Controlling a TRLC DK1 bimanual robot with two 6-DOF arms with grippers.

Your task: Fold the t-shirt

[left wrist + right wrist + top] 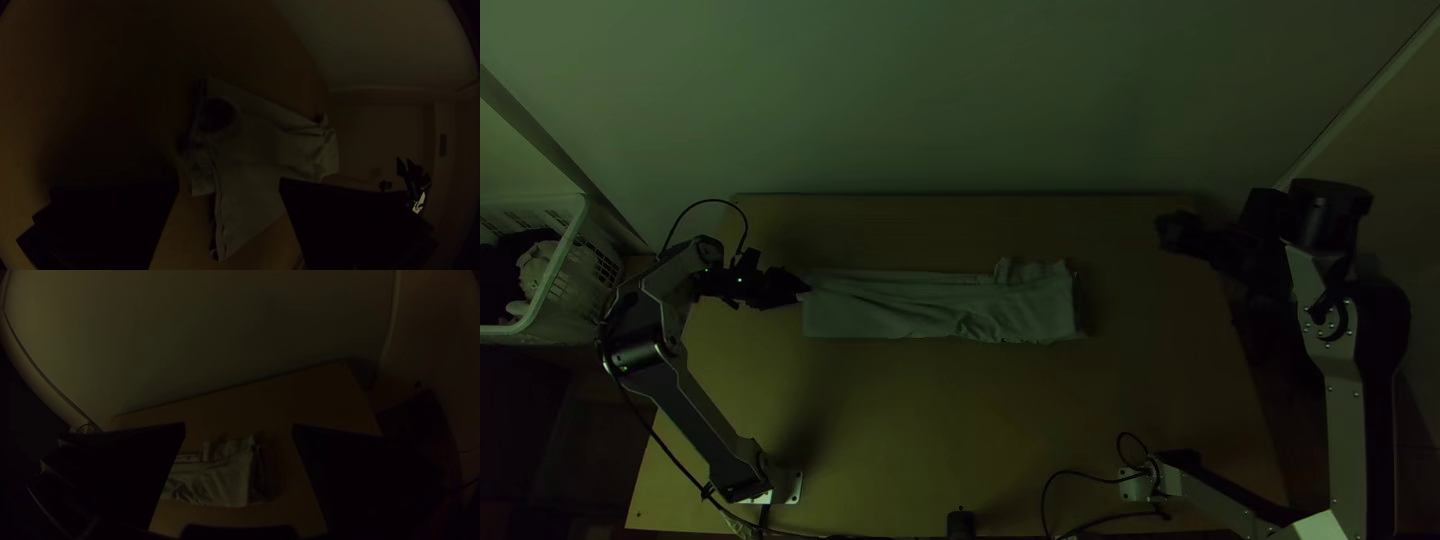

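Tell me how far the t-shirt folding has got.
Done, apparently: the t-shirt lies in a long, narrow strip.
In hand: nothing is gripped; the left tool is open at the strip's left end, and the right tool is open, clear of the cloth.
Left: probably folding that length shorter and tidying the bit jutting from its far edge near the right end.

We find one pale t-shirt, lying across the table, folded into a long narrow strip, creased lengthwise, rumpled toward its right-hand end.
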